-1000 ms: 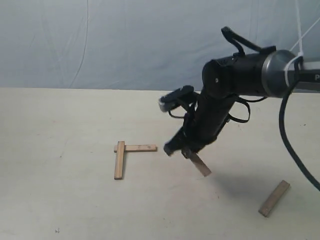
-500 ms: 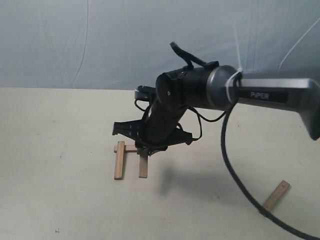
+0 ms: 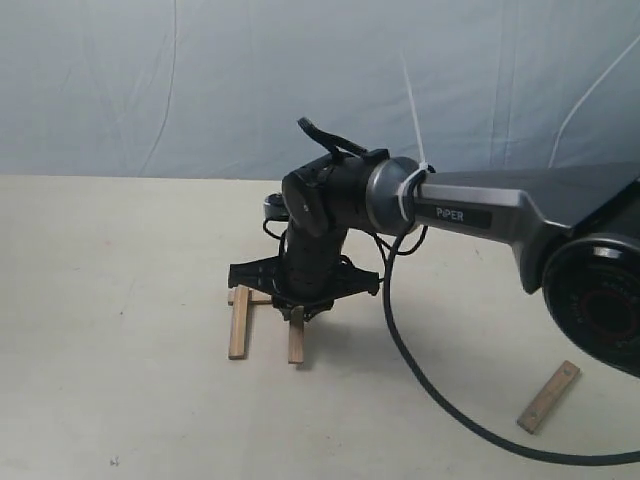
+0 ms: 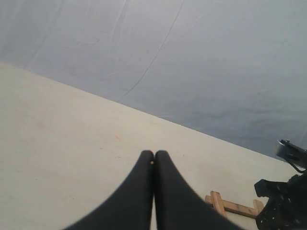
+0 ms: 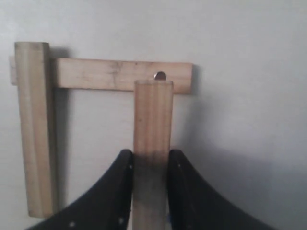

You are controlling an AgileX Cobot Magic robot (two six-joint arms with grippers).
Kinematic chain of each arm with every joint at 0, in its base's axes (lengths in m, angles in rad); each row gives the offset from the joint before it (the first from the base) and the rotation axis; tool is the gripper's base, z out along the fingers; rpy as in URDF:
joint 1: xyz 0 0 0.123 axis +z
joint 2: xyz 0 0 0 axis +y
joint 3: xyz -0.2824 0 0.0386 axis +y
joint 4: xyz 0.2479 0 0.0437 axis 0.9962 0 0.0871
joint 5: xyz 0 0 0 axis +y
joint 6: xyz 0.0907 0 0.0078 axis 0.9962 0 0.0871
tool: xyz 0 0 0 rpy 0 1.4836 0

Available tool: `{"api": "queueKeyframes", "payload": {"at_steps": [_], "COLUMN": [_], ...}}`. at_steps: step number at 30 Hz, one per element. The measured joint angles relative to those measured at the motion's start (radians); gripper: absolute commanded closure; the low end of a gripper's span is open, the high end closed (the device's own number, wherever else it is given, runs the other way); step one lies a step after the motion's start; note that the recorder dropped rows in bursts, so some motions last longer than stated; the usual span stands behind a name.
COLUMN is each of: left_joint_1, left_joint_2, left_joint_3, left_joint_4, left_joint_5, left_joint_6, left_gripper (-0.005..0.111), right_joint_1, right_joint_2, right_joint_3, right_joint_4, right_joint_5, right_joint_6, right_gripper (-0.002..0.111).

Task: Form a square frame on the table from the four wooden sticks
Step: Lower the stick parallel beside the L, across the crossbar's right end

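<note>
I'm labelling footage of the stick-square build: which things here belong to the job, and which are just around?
Job: right claw, held stick, side stick, cross stick, loose stick, table.
Just around: backdrop sheet, black cable, left claw.

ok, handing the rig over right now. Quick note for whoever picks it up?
Left gripper: shut, empty, away from the sticks.
Right gripper: shut on third stick. Its free end overlaps the cross stick near one end, and it runs parallel to the side stick.
Done: cross and side sticks form an L on the table. The third is in position, not yet released.
Left: release it, fetch the fourth stick lying apart, and close the square.
</note>
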Motion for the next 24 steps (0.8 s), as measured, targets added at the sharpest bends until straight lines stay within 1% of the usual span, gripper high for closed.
{"api": "queueKeyframes", "payload": {"at_steps": [11,19,24], "left_joint_1": [0.000,0.000,0.000], "left_joint_2": [0.000,0.000,0.000], "left_joint_3": [0.000,0.000,0.000], "left_joint_4": [-0.001,-0.006,-0.006], "left_joint_5": [0.000,0.000,0.000], "left_joint_6": [0.000,0.000,0.000], "left_gripper": [0.107,0.107,0.107], "right_joint_1": [0.000,0.000,0.000], "right_joint_2": [0.028,0.029,0.032], "right_joint_3": [-0.006,-0.008,-0.008], "right_joint_4": [-0.007,-0.028,-0.055], "right_joint_5": [-0.006,-0.074,-0.081], "right_joint_6": [0.002,0.027,0.039], "right_gripper": [0.109,0.109,0.109]}}
